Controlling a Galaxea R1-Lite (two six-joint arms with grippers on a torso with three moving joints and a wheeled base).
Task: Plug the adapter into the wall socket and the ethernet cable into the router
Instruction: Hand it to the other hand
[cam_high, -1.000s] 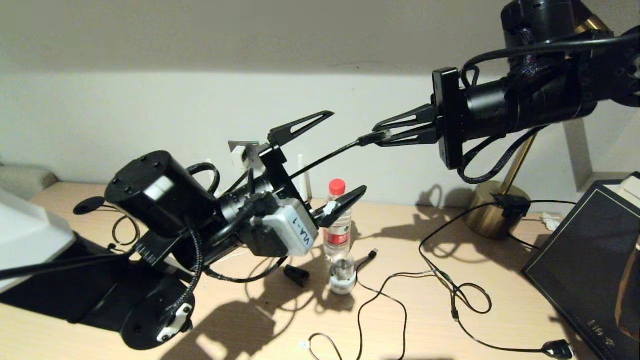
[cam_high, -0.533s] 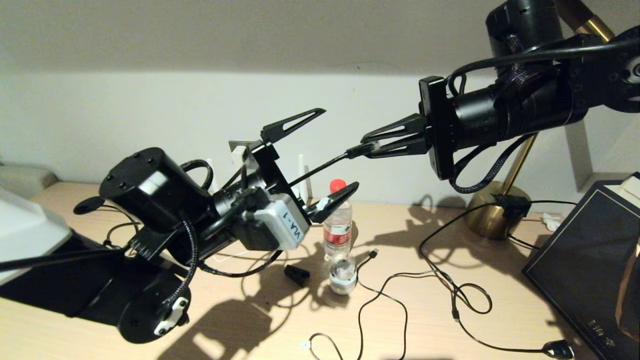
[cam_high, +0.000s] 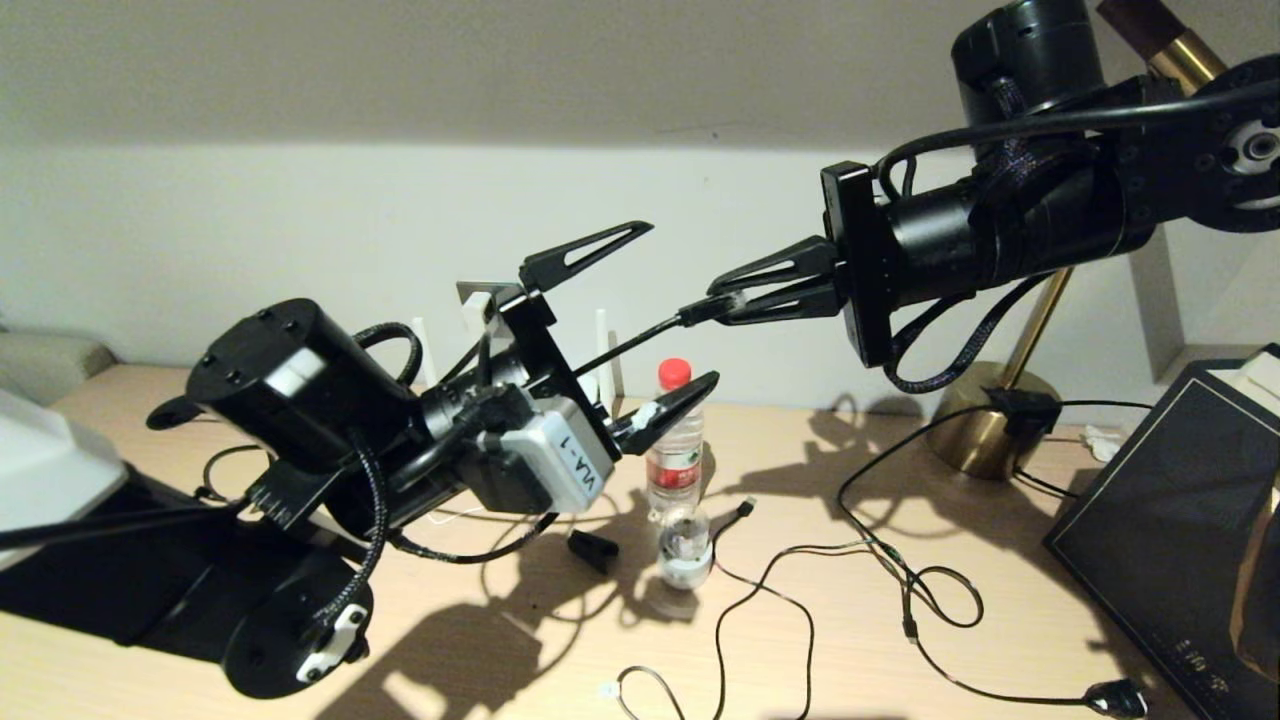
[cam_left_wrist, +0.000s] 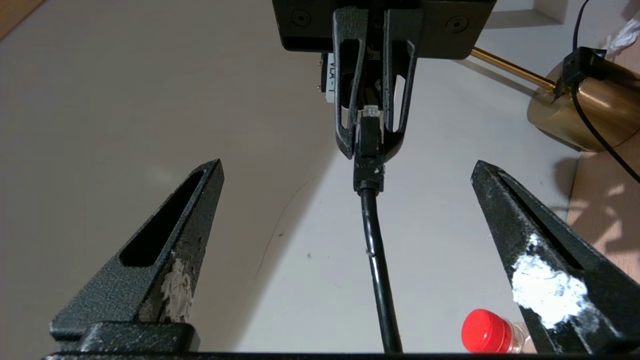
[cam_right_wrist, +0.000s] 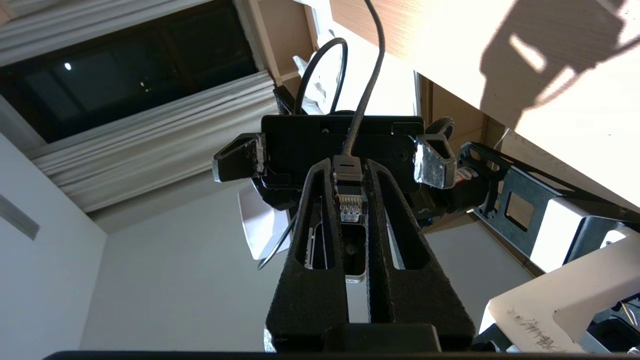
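Note:
My right gripper (cam_high: 712, 303) is shut on the ethernet cable's (cam_high: 630, 340) clear-tipped connector (cam_right_wrist: 348, 205), held in the air above the desk. The black cable (cam_left_wrist: 376, 260) runs back between the fingers of my left gripper (cam_high: 676, 303), which is open and faces the right gripper without touching the cable. Behind the left arm stand white router antennas (cam_high: 602, 345); the router's body is hidden. A grey corner of the wall socket (cam_high: 474, 291) shows behind the left gripper. The adapter cannot be made out.
A water bottle with a red cap (cam_high: 675, 440) stands on the desk below the grippers. A brass lamp base (cam_high: 985, 430), loose thin black cords (cam_high: 900, 580) and a dark flat box (cam_high: 1180, 500) lie to the right. A small black piece (cam_high: 592, 548) lies near the bottle.
The right gripper has carried the connector leftward and slightly down, closer to the left gripper. The left arm has shifted a little to the left.

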